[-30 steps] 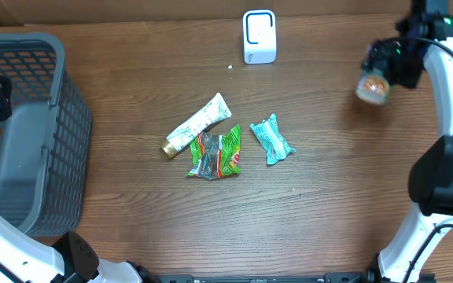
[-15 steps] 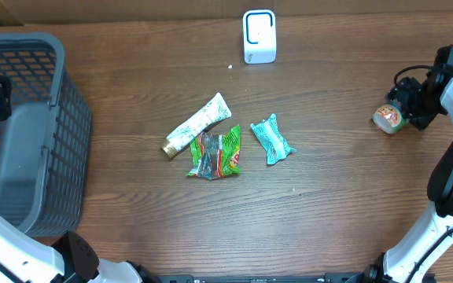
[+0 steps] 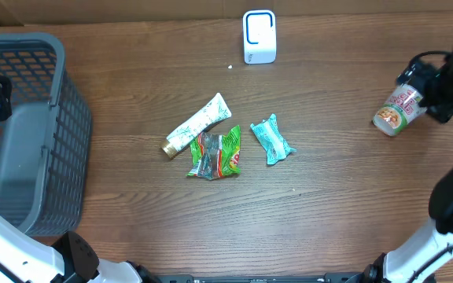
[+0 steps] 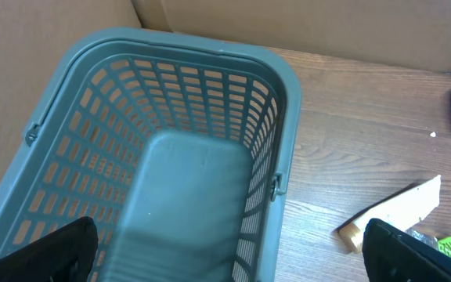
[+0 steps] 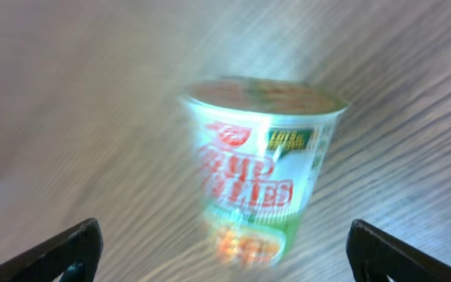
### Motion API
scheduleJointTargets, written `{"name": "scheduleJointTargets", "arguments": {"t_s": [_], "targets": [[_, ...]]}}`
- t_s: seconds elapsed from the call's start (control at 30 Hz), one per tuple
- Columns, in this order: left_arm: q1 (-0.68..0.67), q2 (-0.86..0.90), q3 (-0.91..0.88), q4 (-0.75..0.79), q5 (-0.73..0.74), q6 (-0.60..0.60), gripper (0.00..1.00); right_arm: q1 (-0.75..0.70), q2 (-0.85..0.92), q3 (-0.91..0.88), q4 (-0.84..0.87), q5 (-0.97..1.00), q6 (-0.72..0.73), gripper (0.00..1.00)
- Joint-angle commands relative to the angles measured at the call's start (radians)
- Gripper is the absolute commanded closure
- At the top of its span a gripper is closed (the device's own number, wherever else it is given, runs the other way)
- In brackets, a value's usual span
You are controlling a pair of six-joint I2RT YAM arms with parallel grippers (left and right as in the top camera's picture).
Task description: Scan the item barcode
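A cup of noodles (image 3: 395, 110) with a white, red and green label lies tipped on the table at the far right, base toward the lower left. My right gripper (image 3: 426, 92) is just behind its lid. In the right wrist view the cup (image 5: 261, 168) looks blurred between the wide-apart black fingertips (image 5: 65, 249), and neither touches it; the right gripper (image 5: 225, 258) is open. The white scanner (image 3: 259, 36) stands at the back centre. My left gripper (image 4: 229, 258) hangs open and empty over the grey basket (image 4: 284, 117).
In the middle of the table lie a white tube (image 3: 197, 124), a green packet (image 3: 217, 153) and a teal packet (image 3: 271, 140). The grey basket (image 3: 69, 118) fills the left side. Cardboard runs along the back edge.
The right arm carried the cup from the back right down toward the table's right edge, then opened and let it go. The left arm has not moved.
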Motion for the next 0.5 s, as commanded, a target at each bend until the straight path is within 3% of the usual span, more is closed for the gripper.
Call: {"name": "scheduleJointTargets", "arguments": {"t_s": [0.0,0.07,0.17,0.47], "targets": [[-0.006,0.0,0.0,0.001,0.014,0.019,0.0,0.031,-0.132,0.085,-0.031,-0.172,-0.148,0.0],[-0.006,0.0,0.0,0.001,0.014,0.019,0.01,0.095,-0.144,0.084,-0.058,-0.289,-0.271,0.0],[-0.006,0.0,0.0,0.001,0.014,0.019,0.0,0.206,-0.142,0.054,-0.07,-0.293,-0.35,0.01],[-0.006,0.0,0.0,0.001,0.014,0.019,0.0,0.556,-0.127,-0.09,0.088,-0.065,-0.465,0.05]]}}
